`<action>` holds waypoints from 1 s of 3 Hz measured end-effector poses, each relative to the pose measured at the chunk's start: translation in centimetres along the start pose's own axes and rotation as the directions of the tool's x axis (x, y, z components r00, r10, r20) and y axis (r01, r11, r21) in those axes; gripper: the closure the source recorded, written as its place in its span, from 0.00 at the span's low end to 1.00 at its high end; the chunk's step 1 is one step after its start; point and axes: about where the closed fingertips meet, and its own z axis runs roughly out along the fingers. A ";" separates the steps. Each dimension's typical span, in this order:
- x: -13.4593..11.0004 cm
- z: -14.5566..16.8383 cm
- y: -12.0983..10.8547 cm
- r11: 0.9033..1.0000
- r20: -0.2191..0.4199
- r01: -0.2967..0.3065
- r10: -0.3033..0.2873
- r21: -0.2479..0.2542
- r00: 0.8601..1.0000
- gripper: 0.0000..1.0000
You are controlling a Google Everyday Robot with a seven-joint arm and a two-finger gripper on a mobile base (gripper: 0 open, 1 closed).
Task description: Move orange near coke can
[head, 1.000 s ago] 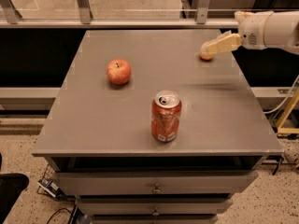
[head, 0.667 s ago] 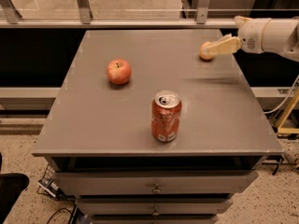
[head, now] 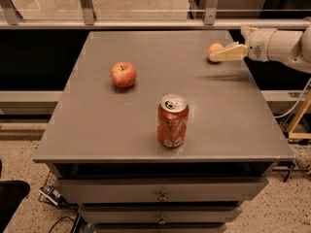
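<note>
The pincer [head: 224, 53] has dipped slightly, the orange [head: 214, 49] at its tip.

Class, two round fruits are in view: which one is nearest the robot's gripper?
The small plain orange fruit at the far right, beside the cream gripper; the red-yellow apple lies well away on the left.

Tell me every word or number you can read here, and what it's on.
Coke can: pale markings and a small white patch, too blurred to read.
Apple, orange, table: no writing.
Gripper, at the table's far right beside the orange: no writing.
</note>
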 end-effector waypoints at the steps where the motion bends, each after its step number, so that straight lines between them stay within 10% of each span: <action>1: 1.1 1.5 0.4 0.998 0.026 -0.038 0.039 -0.041 0.999 0.00; 3: 2.6 3.8 1.0 0.991 0.067 -0.096 0.102 -0.090 0.993 0.00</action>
